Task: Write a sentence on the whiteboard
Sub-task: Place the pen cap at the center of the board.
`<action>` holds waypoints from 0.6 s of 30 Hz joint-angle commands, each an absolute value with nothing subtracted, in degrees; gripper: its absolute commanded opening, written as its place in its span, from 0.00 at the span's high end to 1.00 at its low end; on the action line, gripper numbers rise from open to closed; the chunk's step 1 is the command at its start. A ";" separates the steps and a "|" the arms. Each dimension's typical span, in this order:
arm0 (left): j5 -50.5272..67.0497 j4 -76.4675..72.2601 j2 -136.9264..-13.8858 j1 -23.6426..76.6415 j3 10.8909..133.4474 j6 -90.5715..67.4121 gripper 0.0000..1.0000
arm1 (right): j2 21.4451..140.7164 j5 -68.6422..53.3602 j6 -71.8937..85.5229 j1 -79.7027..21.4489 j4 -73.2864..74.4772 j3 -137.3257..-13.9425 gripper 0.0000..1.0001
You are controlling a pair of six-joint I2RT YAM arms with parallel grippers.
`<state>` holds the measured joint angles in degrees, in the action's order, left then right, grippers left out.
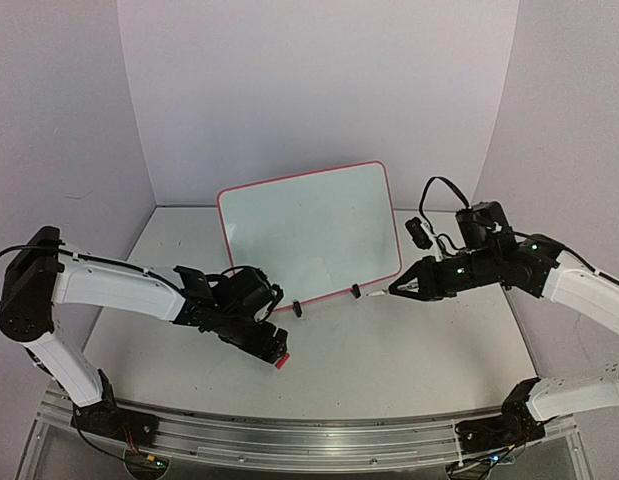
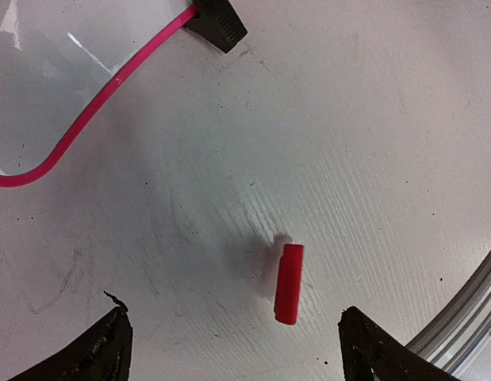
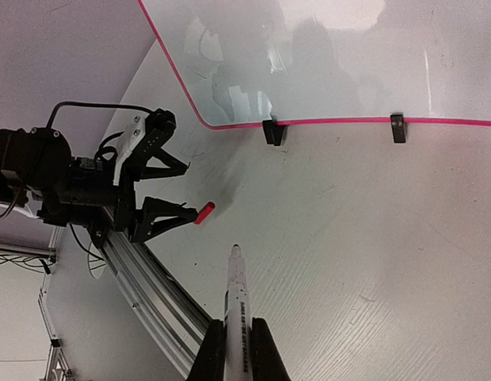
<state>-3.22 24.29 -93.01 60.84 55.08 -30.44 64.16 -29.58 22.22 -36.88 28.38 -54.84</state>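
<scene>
The whiteboard (image 1: 309, 235) stands tilted at the back centre on two black clip feet (image 1: 297, 309). Its face shows no sentence in any view; it also shows in the right wrist view (image 3: 332, 55) and its corner in the left wrist view (image 2: 23, 95). A red marker cap (image 1: 281, 361) lies on the table in front of the board's left corner. My left gripper (image 1: 269, 345) hovers over it, open, with the cap (image 2: 289, 283) between the fingers, nearer the right one. My right gripper (image 1: 394, 290) is shut on a white marker (image 3: 237, 302), bare tip pointing left, just right of the board's right foot.
An aluminium rail (image 1: 309, 440) runs along the near table edge, close to the cap (image 3: 204, 212) and the left gripper (image 3: 186, 189). Pale walls close in the back and sides. A black cable loops over the right arm (image 1: 434, 190).
</scene>
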 commanded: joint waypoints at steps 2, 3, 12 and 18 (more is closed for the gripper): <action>-3.83 23.64 -89.57 60.75 54.83 -30.59 0.08 | 63.92 -28.91 22.32 -36.68 25.50 -54.22 1.00; -3.72 23.62 -89.56 60.73 54.74 -30.60 0.08 | 64.09 -29.00 22.31 -36.66 25.36 -54.16 1.00; -3.70 25.99 -80.40 57.29 53.69 -31.05 0.07 | 64.34 -30.04 22.52 -36.80 22.96 -54.11 1.00; 9.91 32.52 -68.93 41.01 57.93 -25.54 0.06 | 64.06 -31.92 23.60 -37.15 14.85 -53.28 1.00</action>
<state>1.26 27.80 -76.38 50.99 53.56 -29.73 64.42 -30.35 22.73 -36.91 22.88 -53.93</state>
